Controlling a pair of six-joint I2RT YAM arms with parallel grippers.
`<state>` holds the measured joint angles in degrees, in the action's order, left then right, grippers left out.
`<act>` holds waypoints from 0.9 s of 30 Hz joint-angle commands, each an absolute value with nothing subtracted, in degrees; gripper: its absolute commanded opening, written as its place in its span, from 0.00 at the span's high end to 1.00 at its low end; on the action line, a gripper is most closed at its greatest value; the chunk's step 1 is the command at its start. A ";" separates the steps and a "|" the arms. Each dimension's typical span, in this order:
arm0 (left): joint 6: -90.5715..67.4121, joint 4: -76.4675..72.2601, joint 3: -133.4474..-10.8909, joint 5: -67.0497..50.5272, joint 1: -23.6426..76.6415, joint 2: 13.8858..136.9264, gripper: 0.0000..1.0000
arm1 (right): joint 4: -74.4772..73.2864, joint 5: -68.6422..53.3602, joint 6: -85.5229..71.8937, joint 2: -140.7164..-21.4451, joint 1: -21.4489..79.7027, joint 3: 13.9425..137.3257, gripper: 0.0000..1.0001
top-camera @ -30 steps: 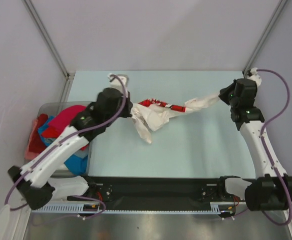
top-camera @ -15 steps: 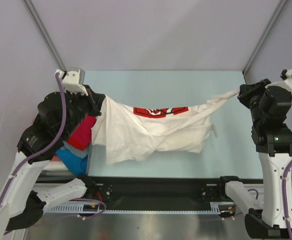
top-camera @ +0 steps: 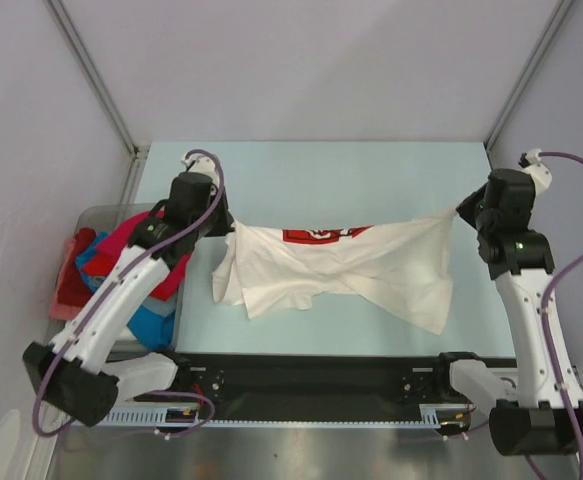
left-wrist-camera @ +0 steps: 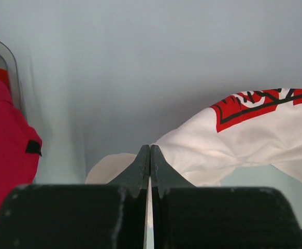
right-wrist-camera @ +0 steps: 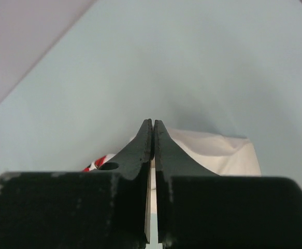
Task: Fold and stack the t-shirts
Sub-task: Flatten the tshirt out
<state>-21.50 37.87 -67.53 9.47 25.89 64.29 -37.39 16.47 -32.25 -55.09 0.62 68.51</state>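
Where white tee [top-camera: 371, 270] creases, red print [top-camera: 323, 234] illegible

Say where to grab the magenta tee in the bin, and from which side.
Pinch the raised fold on top of the magenta tee, coming straight down. It lies heaped over the other shirts in the bin, whose walls block a sideways approach. The left gripper is nearest but is shut on the white tee.

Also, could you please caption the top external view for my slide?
Left gripper and right gripper hold the white t-shirt stretched between them over the table.
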 commanded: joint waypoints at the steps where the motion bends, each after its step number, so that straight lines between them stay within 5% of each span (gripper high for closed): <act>1: -24.26 27.78 -69.94 5.53 22.33 70.55 1.00 | -31.03 17.58 -34.54 -60.88 0.53 69.95 1.00; 5: -22.24 27.59 -78.11 6.06 20.83 82.42 0.94 | -28.66 17.05 -36.56 -68.36 -2.81 72.77 1.00; 6: -22.15 28.90 -82.31 5.89 20.40 85.23 0.70 | -28.30 16.88 -36.91 -69.68 -3.33 73.12 1.00; 9: -21.62 31.90 -84.82 7.03 20.39 89.39 0.22 | -27.16 15.91 -37.35 -73.56 -3.69 73.74 1.00; 13: -22.66 25.32 -73.41 10.18 20.65 79.57 0.00 | -24.44 15.38 -36.92 -74.44 -3.87 71.90 1.00; 20: -33.05 20.57 -52.84 8.66 20.04 59.17 0.00 | -19.60 15.03 -36.04 -70.93 -4.13 65.22 1.00; 27: -37.09 25.48 -42.91 -1.33 22.05 49.67 0.19 | -19.43 12.04 -35.59 -70.22 -4.22 63.90 1.00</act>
<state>-33.41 23.86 -46.30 3.53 20.82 51.66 -22.81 13.08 -35.99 -71.99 -3.97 63.79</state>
